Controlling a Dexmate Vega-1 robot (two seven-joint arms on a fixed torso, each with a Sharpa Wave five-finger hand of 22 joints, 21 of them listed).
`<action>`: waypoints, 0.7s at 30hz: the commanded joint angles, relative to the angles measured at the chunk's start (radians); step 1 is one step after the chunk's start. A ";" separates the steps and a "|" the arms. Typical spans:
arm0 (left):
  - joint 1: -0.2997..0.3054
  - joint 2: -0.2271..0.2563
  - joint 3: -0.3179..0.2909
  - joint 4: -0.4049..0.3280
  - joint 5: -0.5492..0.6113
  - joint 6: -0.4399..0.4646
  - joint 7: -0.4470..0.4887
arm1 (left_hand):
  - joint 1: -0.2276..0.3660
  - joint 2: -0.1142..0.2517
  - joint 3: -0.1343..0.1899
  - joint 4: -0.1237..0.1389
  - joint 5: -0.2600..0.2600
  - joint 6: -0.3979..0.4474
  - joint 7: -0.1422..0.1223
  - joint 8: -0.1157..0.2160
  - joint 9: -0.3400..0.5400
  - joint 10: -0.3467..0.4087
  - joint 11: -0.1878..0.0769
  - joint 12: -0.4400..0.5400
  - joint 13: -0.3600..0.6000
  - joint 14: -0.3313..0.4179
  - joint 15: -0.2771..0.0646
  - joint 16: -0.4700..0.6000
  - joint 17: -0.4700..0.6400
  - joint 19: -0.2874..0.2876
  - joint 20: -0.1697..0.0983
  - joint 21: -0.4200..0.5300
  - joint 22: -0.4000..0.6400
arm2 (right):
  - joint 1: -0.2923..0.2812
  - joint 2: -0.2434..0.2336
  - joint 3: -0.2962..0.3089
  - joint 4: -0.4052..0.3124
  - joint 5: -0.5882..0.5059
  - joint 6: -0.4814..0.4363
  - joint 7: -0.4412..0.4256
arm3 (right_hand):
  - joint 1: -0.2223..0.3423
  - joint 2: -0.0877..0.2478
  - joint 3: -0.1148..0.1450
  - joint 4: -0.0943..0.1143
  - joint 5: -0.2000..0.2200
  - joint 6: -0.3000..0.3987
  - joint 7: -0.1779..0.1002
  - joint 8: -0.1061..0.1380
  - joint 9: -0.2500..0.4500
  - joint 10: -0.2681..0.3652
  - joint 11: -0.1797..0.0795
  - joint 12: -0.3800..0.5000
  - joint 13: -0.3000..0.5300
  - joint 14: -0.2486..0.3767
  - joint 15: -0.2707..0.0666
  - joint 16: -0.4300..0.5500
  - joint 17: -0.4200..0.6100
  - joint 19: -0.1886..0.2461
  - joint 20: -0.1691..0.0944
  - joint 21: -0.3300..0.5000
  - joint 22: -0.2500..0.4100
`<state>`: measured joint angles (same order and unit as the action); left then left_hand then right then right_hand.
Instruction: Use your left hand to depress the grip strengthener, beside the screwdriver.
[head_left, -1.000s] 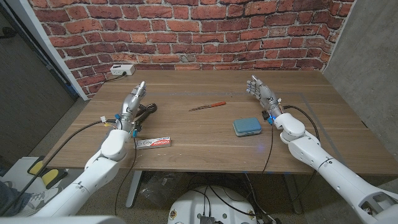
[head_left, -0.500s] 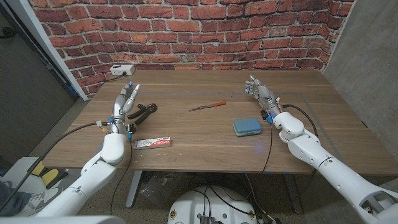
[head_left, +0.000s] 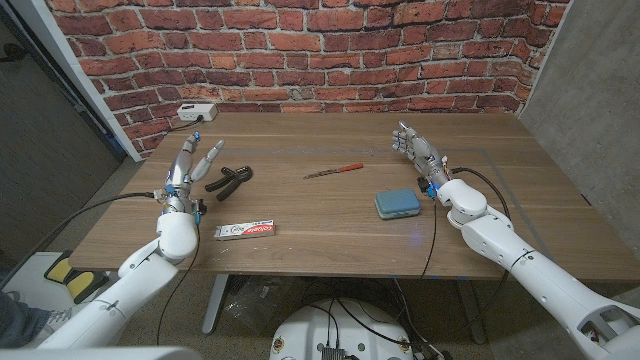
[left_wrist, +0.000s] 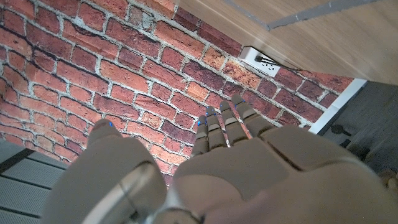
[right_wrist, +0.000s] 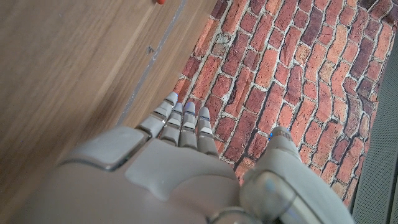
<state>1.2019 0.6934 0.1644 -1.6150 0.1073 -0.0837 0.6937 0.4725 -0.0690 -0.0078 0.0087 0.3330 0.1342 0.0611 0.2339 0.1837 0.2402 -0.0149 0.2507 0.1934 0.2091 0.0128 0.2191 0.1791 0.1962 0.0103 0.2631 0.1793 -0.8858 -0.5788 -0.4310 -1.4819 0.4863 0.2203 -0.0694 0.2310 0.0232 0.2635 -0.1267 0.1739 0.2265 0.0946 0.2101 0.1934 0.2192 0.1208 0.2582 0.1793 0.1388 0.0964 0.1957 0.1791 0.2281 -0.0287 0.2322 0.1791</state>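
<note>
Your left hand (head_left: 193, 160) is up with fingers apart, holding nothing, just beside the grip strengthener (head_left: 229, 179), so squeezing looks left to do.

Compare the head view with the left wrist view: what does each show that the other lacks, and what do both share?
Head view alone: grip strengthener, screwdriver, blue case, toothpaste box, right robot hand. Left wrist view alone: nothing of its own. Both share: open left robot hand, brick wall, white box, wooden table.
</note>
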 joint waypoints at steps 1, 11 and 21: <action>0.012 0.076 0.036 -0.138 0.125 0.320 0.042 | 0.016 0.000 -0.002 -0.009 0.006 0.006 -0.008 -0.001 0.005 0.006 -0.003 -0.002 0.002 0.011 -0.005 -0.001 0.004 0.016 0.002 0.004 0.001 | 0.001 0.005 -0.008 -0.004 -0.003 -0.028 -0.013 | 0.011 0.002 -0.003 -0.002 0.003 0.001 0.001 -0.001 0.002 0.008 -0.001 -0.003 0.006 0.010 -0.004 -0.002 0.003 0.009 -0.001 -0.004 0.004; 0.020 0.150 0.057 -0.230 0.119 0.514 -0.060 | 0.060 -0.020 -0.007 -0.035 0.013 -0.011 -0.022 -0.013 0.006 -0.033 -0.003 -0.025 0.003 -0.009 0.000 -0.018 0.005 0.020 0.012 -0.004 0.002 | 0.005 0.006 -0.011 -0.003 -0.008 -0.028 -0.016 | 0.010 0.003 -0.004 -0.001 0.003 0.004 0.002 -0.001 0.002 0.010 -0.003 -0.004 0.006 0.014 -0.002 -0.002 0.003 0.011 0.000 -0.005 0.005; -0.013 0.226 0.108 -0.296 0.117 0.683 -0.169 | 0.082 -0.024 -0.009 -0.046 0.019 -0.012 -0.026 -0.019 0.007 -0.038 -0.002 -0.032 0.003 -0.012 -0.003 -0.023 0.005 0.037 0.018 -0.004 0.003 | 0.019 0.013 -0.020 0.011 -0.005 -0.035 -0.004 | 0.011 0.003 -0.004 -0.001 0.003 0.005 0.004 -0.002 0.002 0.013 -0.002 -0.005 0.006 0.016 -0.002 -0.002 0.003 0.013 0.001 -0.006 0.005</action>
<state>1.2108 0.8379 0.2299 -1.8282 0.2220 0.4059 0.6342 0.5448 -0.0915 -0.0191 -0.0269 0.3444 0.1212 0.0373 0.2180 0.1887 0.2066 -0.0180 0.2206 0.1932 0.1975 0.0128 0.1990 0.1791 0.2202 0.0236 0.2587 0.1792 -0.8793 -0.5715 -0.4419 -1.4854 0.4818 0.1911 -0.0836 0.2347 0.0269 0.2635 -0.1267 0.1739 0.2266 0.0947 0.2102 0.1933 0.2244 0.1155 0.2582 0.1840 0.1425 0.0934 0.1957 0.1790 0.2317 -0.0251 0.2322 0.1790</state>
